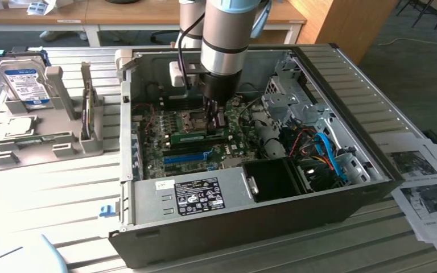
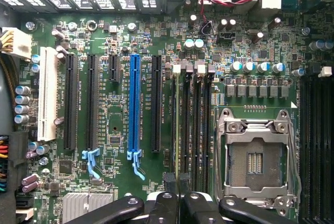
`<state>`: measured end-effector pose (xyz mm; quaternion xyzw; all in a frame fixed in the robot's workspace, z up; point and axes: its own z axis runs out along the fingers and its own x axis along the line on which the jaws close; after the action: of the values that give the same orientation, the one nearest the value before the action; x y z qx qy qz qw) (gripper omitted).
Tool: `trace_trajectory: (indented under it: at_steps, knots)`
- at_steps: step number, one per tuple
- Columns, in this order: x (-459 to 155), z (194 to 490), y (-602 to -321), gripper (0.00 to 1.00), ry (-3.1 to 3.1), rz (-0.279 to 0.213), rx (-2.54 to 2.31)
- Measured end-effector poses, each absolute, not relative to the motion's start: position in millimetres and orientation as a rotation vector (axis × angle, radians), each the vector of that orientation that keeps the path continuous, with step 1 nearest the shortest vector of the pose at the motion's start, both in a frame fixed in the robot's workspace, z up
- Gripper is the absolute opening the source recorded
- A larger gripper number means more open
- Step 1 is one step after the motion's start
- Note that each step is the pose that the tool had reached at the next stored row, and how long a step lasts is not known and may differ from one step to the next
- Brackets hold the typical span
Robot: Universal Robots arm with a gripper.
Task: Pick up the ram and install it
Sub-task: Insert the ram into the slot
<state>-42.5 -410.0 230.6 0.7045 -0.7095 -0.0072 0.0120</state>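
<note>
Closed pincer (image 1: 218, 129) clamping ram (image 1: 194, 137): thin green stick, on edge over black memory slots (image 2: 198, 130). Hemmed by CPU socket (image 2: 255, 156), blue slot (image 2: 134, 104), case walls (image 1: 340, 74); open overhead.

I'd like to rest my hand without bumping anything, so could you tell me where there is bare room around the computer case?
Bare slatted table lies at the exterior view's lower left, bordered by the grey rack and the computer case. It is crowded inside the case, where the gripper meets the ram beside cables; papers cover the exterior view's right.
</note>
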Motion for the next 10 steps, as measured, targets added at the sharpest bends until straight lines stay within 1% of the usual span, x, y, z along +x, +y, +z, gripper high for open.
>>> trace_trajectory:
  at_steps: [10]
  knots:
    - [-42.5,227.6,-410.0,0.11,-2.212,-0.022,2.197]
